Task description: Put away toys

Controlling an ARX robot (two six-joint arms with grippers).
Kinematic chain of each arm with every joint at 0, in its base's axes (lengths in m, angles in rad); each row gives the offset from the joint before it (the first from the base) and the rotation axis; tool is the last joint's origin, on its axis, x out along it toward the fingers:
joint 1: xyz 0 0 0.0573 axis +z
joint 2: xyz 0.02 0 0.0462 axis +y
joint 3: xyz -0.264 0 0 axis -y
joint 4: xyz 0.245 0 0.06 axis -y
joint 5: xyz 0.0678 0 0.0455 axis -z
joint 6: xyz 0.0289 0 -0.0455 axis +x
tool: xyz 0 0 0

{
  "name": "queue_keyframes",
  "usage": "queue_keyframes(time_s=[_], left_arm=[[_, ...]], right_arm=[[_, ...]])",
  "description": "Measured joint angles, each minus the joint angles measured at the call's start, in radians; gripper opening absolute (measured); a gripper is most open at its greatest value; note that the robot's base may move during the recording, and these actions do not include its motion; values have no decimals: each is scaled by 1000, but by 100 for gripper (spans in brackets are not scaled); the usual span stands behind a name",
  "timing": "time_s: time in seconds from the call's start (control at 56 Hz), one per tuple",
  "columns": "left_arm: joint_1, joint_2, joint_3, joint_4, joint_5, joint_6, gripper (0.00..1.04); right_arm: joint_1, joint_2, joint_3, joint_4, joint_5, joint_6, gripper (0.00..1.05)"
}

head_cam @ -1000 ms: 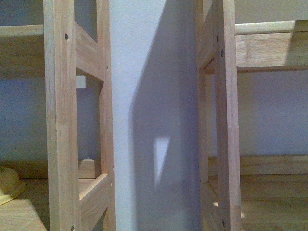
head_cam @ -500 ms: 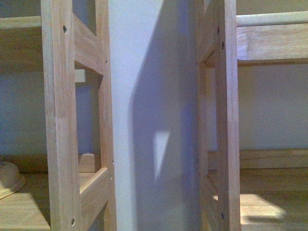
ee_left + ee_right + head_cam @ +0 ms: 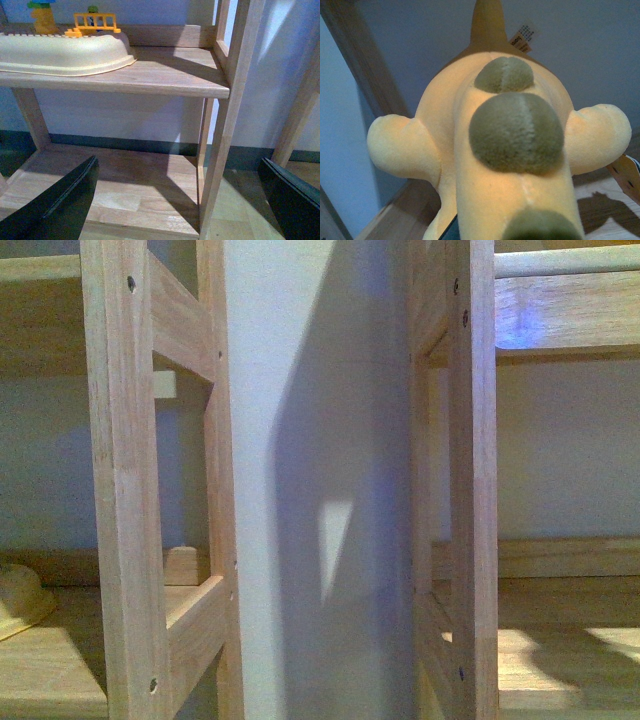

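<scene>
The orange-yellow plush toy [image 3: 510,150] fills the right wrist view, with olive-green round patches along its back, two rounded limbs out to the sides and a paper tag [image 3: 524,37] at its far end. My right gripper is shut on the plush toy; its fingers are hidden under the plush. The toy hangs above a wooden shelf board [image 3: 605,205], next to a wooden post [image 3: 365,65]. My left gripper [image 3: 185,200] is open and empty, its two dark fingers [image 3: 60,200] wide apart in front of the lower wooden shelf [image 3: 135,185]. Neither arm shows in the front view.
Two wooden shelf units [image 3: 125,490] [image 3: 470,490] stand against a white wall [image 3: 320,440] with a gap between them. A cream tub [image 3: 65,52] with toy blocks [image 3: 92,22] behind it sits on the left unit's upper shelf. A yellowish object's edge [image 3: 18,600] lies on the left shelf.
The front view has shifted slightly: the shelf frames sit higher in view, and the sunlight patches on the right shelf board have moved.
</scene>
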Motion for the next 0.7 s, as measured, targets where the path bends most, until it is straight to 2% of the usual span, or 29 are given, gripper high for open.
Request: queue_keyframes(time_s=[0.304,0.571,0.696], left_arm=[[0,0,0,0,0,0,98],[0,0,0,0,0,0,98],[0,0,0,0,0,0,98]], right_arm=[[108,71,-16,48,47,18,7],[150,109,14,32,53,41,7],[157,109,13,21,62,32,30]])
